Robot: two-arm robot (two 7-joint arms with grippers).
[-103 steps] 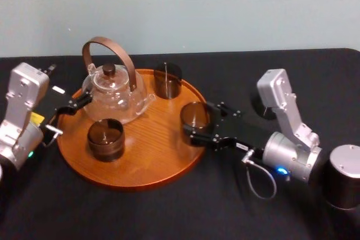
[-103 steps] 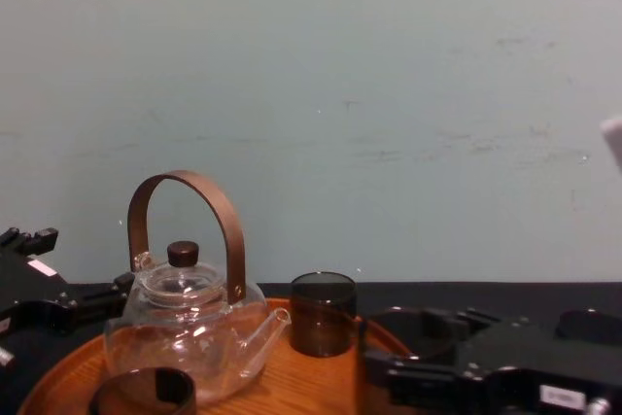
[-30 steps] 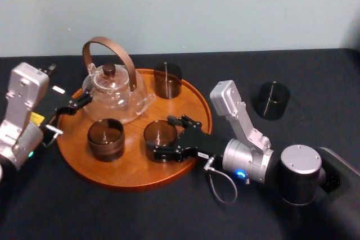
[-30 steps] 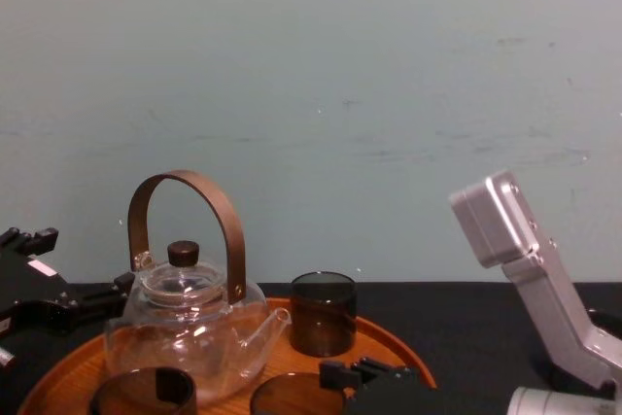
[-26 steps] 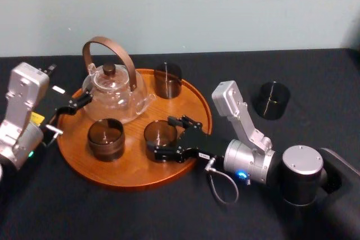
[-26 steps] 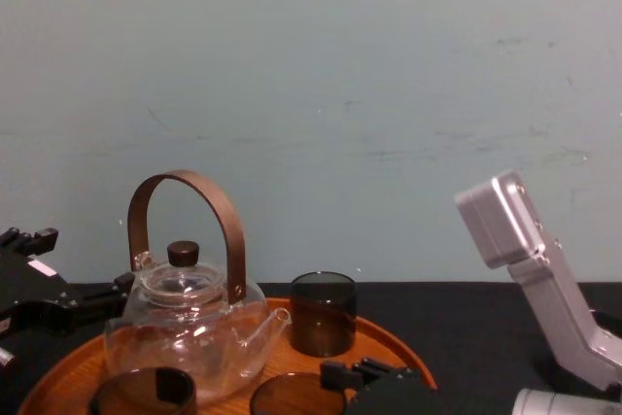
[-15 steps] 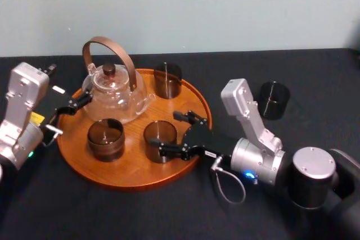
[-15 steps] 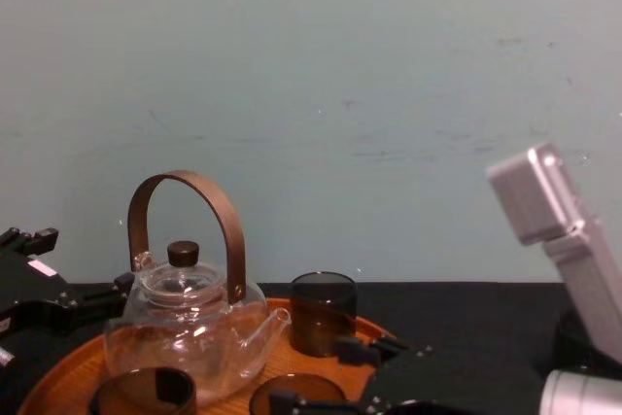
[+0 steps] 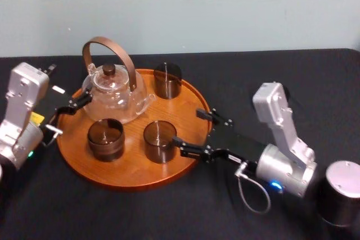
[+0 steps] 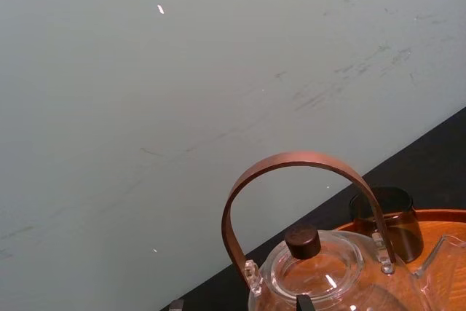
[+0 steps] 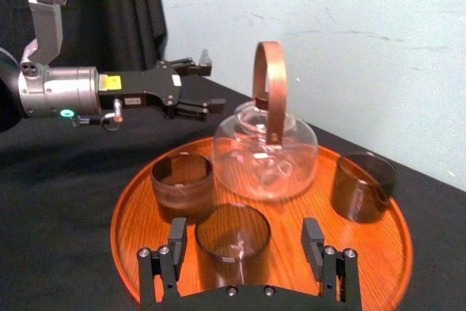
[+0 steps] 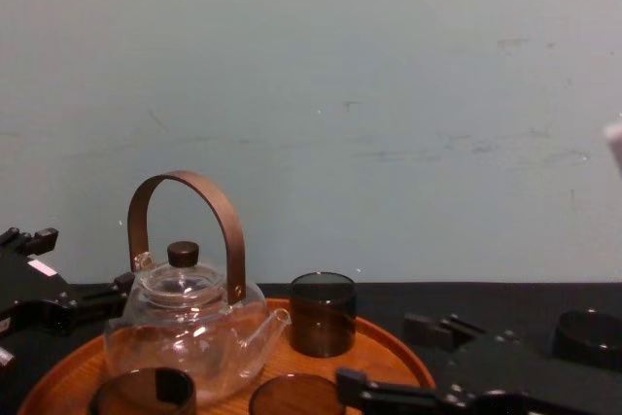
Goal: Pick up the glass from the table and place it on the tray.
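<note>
Glass [image 12: 292, 397] half below chest view's edge

You have tray [image 9: 135, 168] on surface [image 9: 320, 82]. On tray: teapot [image 9: 115, 91] at 11 o'clock, rear glass [image 9: 167, 80] at 1, left glass [image 9: 105, 137] at 8, front glass [image 9: 160, 141] at 5. Right claw [image 9: 187, 128] at tray's 3, left claw [image 9: 67, 115] at 9.

Table [image 9: 140, 212] bears the tray [image 9: 129, 173] and dark glass [image 12: 588, 337].

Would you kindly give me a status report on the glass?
Right pincer open at tray rim, next to glass. Glass upright on tray. Left pincer open, parked at tray's left. Nothing blocking.
</note>
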